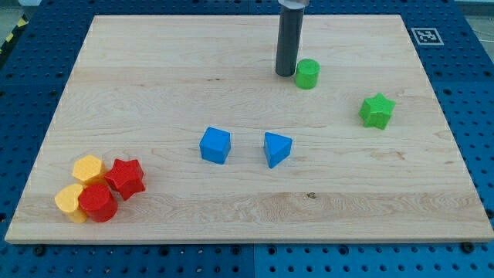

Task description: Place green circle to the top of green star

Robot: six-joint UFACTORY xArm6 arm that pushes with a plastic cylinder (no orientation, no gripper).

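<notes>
I work in a lab test bench setting: my wooden desk [154,69] lies on a blue perforated mounting plate [471,93], with a printed fiducial marker [426,35] at the desk's top right corner for camera calibration.

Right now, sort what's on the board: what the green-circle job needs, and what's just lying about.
Job: green circle, green star, my tip just left of the circle.
Lying about: blue cube, blue wedge, red star, red cylinder, two yellow blocks.
</notes>
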